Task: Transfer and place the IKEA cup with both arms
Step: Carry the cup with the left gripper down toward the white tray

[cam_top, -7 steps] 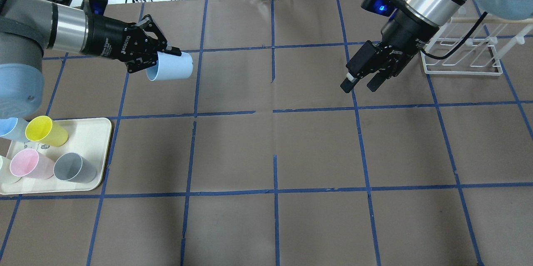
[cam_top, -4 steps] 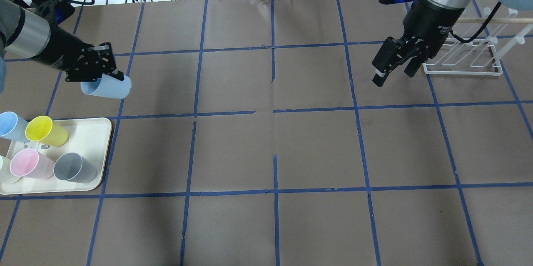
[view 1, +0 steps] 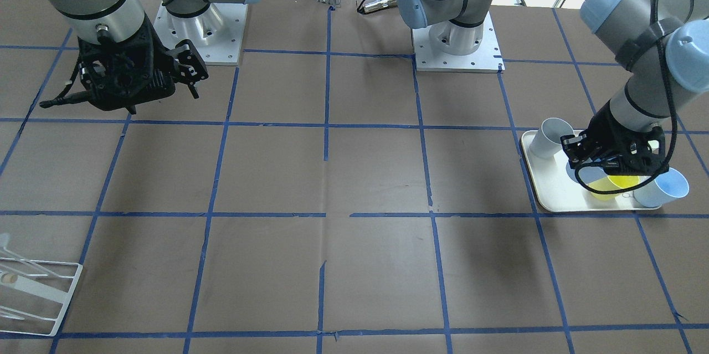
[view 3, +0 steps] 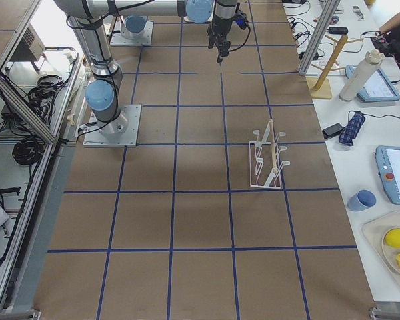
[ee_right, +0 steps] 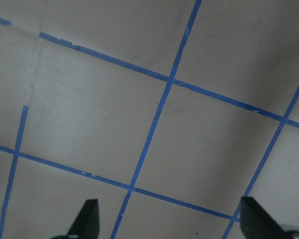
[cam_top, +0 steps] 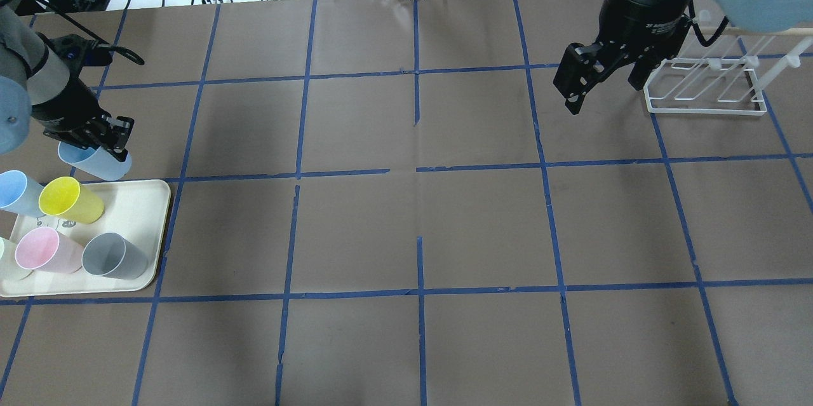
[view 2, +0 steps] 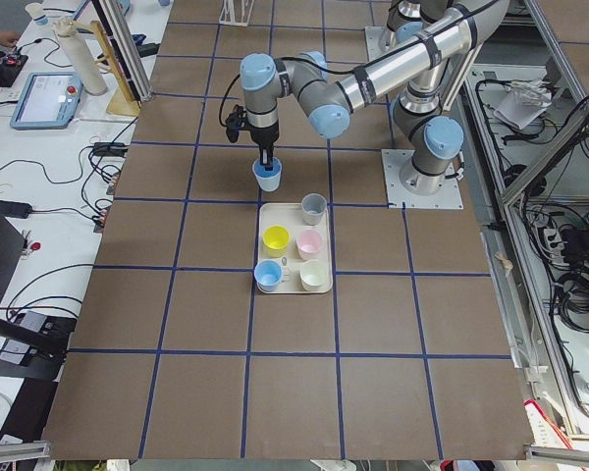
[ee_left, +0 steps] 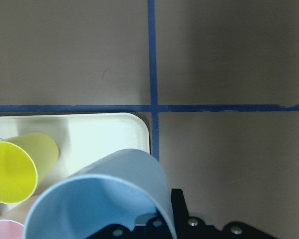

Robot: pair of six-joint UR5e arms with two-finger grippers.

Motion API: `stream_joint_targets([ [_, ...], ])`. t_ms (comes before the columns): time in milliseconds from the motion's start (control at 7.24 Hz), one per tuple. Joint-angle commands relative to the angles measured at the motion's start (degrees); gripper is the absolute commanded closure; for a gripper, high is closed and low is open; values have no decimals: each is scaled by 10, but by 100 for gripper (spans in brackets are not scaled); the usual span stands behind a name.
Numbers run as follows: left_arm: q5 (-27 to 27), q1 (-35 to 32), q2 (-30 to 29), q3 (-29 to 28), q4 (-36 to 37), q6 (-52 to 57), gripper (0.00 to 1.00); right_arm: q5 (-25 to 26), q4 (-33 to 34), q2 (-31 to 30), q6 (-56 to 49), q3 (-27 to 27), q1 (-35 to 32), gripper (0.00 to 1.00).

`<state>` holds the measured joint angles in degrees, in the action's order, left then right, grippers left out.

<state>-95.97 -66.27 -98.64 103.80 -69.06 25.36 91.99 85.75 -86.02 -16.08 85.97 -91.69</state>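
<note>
My left gripper [cam_top: 95,138] is shut on the rim of the pale-blue IKEA cup [cam_top: 96,165]. It holds the cup mouth-up and slightly tilted, just beyond the far edge of the cream tray [cam_top: 143,206]. The left wrist view shows the cup [ee_left: 107,196] in the jaws over the tray's corner [ee_left: 114,132]. The exterior left view shows the cup [view 2: 267,177] near the table; whether it touches, I cannot tell. My right gripper [cam_top: 603,93] is open and empty at the far right, beside the white rack [cam_top: 705,85]. Its fingers [ee_right: 88,219] stand wide apart over bare table.
On the tray stand a second blue cup [cam_top: 14,192], a yellow cup [cam_top: 68,201], a pink cup [cam_top: 46,250], a grey cup [cam_top: 115,257] and a pale cup at the view's edge. Brown paper with blue tape lines covers the table. Cables lie past the far edge.
My left gripper has carried the blue cup left and nearer, down to the tray's far edge, turning it more upright. My right gripper has pulled back toward the rack, still open.
</note>
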Motion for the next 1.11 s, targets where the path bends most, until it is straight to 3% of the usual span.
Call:
stream_joint_targets([
  [0, -18, 9, -44, 5, 30, 28, 100, 1, 56, -1, 108, 3, -18, 0],
  [415, -18, 20, -75, 15, 46, 31, 100, -8, 135, -3, 126, 4, -26, 0],
  [691, -19, 25, -93, 17, 52, 31, 100, -18, 140, -1, 125, 4, -26, 0],
  [967, -20, 25, -104, 18, 52, 29, 100, -22, 93, -4, 166, 4, -26, 0],
])
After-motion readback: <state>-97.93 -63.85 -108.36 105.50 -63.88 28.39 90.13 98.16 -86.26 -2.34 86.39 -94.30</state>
